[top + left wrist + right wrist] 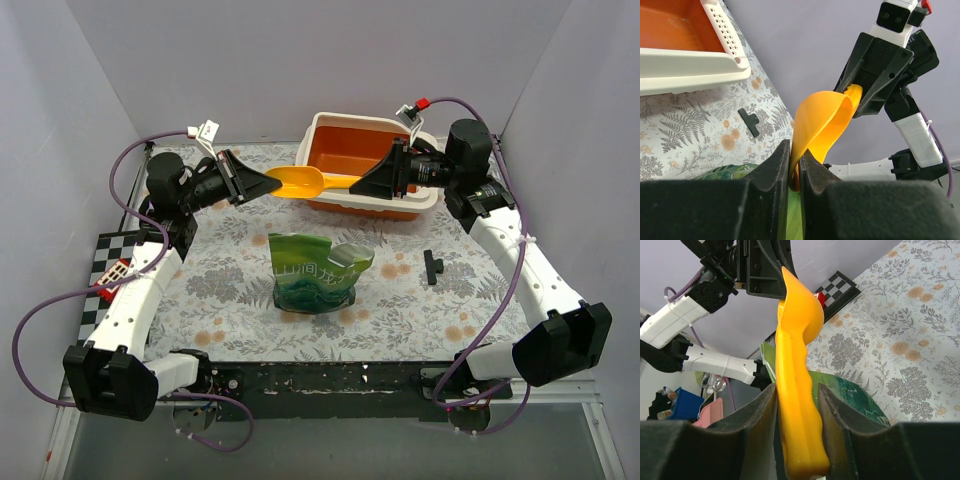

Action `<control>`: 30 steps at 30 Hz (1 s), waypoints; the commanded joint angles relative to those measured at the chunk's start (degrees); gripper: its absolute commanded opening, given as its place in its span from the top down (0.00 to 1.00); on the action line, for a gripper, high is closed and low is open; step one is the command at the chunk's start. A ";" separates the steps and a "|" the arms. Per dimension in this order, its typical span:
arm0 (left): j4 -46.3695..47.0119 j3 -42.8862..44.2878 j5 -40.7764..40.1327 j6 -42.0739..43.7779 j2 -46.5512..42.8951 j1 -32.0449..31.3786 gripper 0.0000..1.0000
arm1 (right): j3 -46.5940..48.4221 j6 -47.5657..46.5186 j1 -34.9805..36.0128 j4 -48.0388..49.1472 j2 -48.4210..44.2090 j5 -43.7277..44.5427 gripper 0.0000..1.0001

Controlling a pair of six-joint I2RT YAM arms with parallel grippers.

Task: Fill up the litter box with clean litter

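Note:
The litter box [322, 126] stands at the back of the table, white outside and bare orange inside; its perforated ledge [722, 25] shows in the left wrist view. No clean litter is in view. A yellow-orange scoop [300, 181] hangs in the air in front of the box, stretched between both grippers. My left gripper [272, 183] [796, 155] is shut on the thin rim of the scoop's bowl [825, 120]. My right gripper [358, 184] [796, 387] is closed round the scoop's handle [797, 430]. The bowl [800, 315] looks empty.
A crinkly green foil bag [315, 270] stands open-topped on the floral cloth below the scoop. A small black clip [432, 267] lies to its right. A checkered board [108, 265] sits at the left edge. Grey walls enclose the table.

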 commanded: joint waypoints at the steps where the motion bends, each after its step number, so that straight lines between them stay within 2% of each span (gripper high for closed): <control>1: 0.99 2.10 0.91 0.73 -0.38 -0.04 1.00 | 2.70 -0.63 0.27 1.37 0.35 0.09 0.61; 4: 0.81 2.19 1.09 0.64 -0.29 -0.04 1.00 | 2.61 -0.54 0.27 1.72 0.18 0.09 0.79; 6: 0.72 2.10 1.26 0.90 -0.38 -0.04 1.00 | 2.44 -0.71 0.27 1.64 0.00 0.61 0.97; 9: 0.64 2.01 1.35 0.82 -0.38 -0.04 1.00 | 2.61 -1.16 0.27 1.46 -0.26 0.79 0.99; 13: 0.46 1.84 1.53 0.91 -0.73 -0.04 1.00 | 2.61 -1.24 0.27 1.63 -0.35 0.87 0.75; 23: 0.46 1.40 1.70 0.99 -0.91 -0.04 1.00 | 1.47 0.08 0.27 3.92 -0.70 1.41 0.68; 24: 0.55 1.48 1.79 0.82 -0.91 -0.04 1.00 | 1.38 0.16 0.27 3.92 -0.87 1.49 0.68; 25: 0.55 1.48 1.88 0.91 -1.00 0.05 1.00 | 1.30 0.16 0.27 4.09 -0.88 1.41 0.76; 26: 0.55 1.40 1.79 0.82 -1.00 -0.04 1.00 | 1.21 0.25 0.27 4.18 -0.96 1.32 0.90; 27: 0.55 1.22 1.88 0.82 -1.08 -0.12 1.00 | 1.21 0.25 0.36 4.01 -1.05 1.58 0.98; 30: 1.34 0.87 2.15 0.73 -1.43 -0.04 1.00 | 1.03 -0.36 0.36 3.57 -1.49 1.67 0.99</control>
